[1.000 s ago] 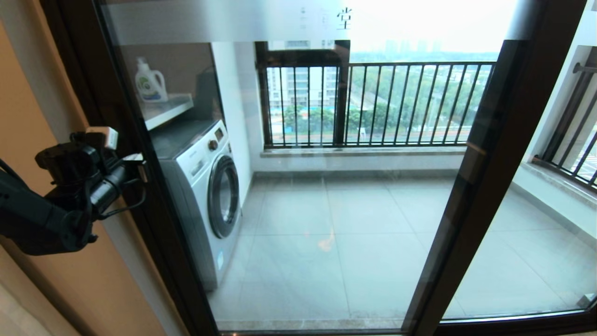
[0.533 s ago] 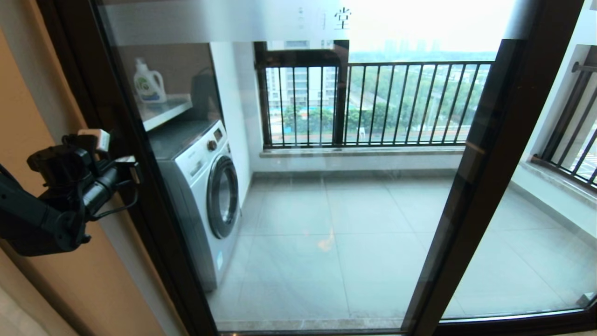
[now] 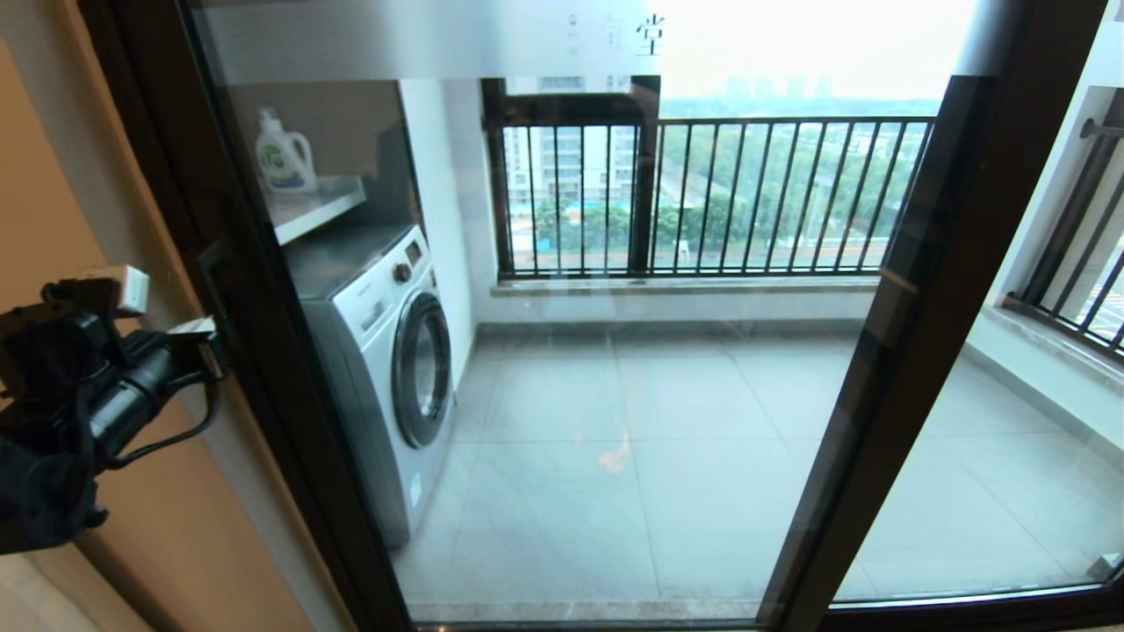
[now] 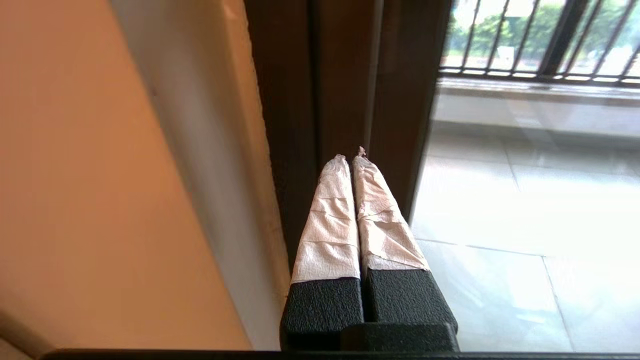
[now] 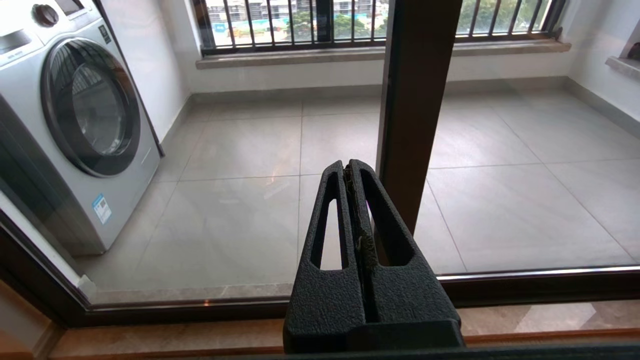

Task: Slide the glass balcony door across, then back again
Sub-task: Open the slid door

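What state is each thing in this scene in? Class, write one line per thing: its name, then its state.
glass balcony door: shut against the left jamb.
left gripper: shut, empty, beside the door's frame.
right gripper: shut, empty.
washing machine: porthole door closed.
detergent bottle: upright on the shelf, capped.

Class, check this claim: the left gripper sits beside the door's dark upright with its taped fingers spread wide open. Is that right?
Not quite. The left gripper does sit beside the dark upright of the glass balcony door, but its taped fingers are pressed together, not spread. The left wrist view shows this.
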Robot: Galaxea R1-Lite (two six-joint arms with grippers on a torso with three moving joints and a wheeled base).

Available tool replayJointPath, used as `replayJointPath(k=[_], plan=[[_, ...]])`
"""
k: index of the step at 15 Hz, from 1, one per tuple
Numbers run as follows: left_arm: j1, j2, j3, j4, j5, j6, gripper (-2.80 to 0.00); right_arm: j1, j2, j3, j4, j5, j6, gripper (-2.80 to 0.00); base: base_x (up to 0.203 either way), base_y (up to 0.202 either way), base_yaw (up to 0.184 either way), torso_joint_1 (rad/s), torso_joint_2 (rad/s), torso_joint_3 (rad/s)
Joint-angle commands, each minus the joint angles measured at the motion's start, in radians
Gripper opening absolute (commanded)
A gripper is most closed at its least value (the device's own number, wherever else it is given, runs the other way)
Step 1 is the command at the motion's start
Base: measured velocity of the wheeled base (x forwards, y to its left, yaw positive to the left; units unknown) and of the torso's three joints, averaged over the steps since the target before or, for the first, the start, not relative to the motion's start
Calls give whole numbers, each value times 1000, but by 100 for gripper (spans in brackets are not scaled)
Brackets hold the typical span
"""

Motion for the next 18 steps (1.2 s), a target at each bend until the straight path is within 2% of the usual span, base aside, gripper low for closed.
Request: replayJointPath(k=[1,3,5,9,11,15,18], plan=[[-11,-125,93,-27,-9,2,-280,0,1,3,-1,0,0,-280,0,0,0,0,0,0],[-13,-215,153,-35,-3,6,-280,0,0,3,-1,0,0,-280,0,0,0,0,0,0],[27,-241,143,-33,-8,12,-280,0,1,3,-1,0,0,-280,0,0,0,0,0,0],[60,-183,-54,63,-24,13,-280,0,0,3,-1,0,0,-280,0,0,0,0,0,0],[71,-139,-110,115,-48,13,-280,0,1,3,-1,0,0,-280,0,0,0,0,0,0],[71,-23,-183,119,-53,13,-280,0,0,3,-1,0,0,-280,0,0,0,0,0,0],[69,60,-303,121,-54,14,-280,0,1,3,-1,0,0,-280,0,0,0,0,0,0]])
